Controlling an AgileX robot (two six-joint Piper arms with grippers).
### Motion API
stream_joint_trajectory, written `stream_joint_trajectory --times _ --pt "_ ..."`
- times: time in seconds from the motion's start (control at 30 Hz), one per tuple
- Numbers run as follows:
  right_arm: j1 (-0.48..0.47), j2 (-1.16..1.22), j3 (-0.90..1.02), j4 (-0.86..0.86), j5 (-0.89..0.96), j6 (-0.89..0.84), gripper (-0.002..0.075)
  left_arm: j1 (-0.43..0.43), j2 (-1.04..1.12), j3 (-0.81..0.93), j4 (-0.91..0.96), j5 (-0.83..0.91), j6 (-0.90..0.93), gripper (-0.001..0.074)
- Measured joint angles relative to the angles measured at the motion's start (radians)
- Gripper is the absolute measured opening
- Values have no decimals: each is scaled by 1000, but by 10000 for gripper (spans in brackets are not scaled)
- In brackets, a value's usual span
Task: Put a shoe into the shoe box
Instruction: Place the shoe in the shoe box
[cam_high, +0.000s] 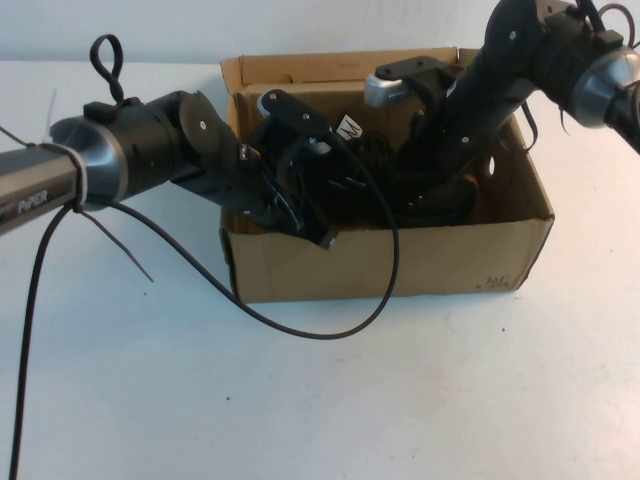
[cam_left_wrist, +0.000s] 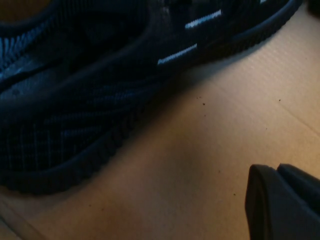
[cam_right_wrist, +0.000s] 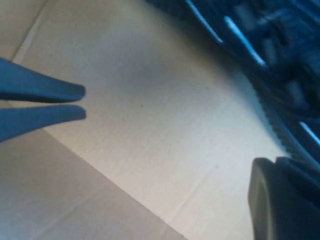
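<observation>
The shoe (cam_high: 375, 160) lay inside the box (cam_high: 400, 265), flat on the cardboard floor. Both my arms reached down into the box. My left pincer (cam_high: 310, 200) was at the box's left end, beside the shoe's sole (cam_left_wrist: 115, 130); I could not tell if it was wide or narrow. My right pincer (cam_right_wrist: 165, 145) was near the middle of the box, shut and holding nothing, near the shoe.

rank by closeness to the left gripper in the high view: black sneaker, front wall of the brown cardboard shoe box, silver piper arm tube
The left gripper reaches inside the box's left end.
1. Black sneaker: beside the gripper, mid-box.
2. Front wall of the brown cardboard shoe box: just below it.
3. Silver Piper arm tube: far left edge.
</observation>
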Motion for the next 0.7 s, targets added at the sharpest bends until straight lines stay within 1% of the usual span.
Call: stream_joint_trajectory --times 0.2,0.4,0.7 --pt "0 7 12 -43 0 65 -17 0 2 0 0 3 1 -1" --pt "-2 67 17 -55 -3 80 -17 0 2 0 0 12 5 -1" --pt "-51 94 17 -55 -48 109 -17 0 2 0 0 39 12 -1"
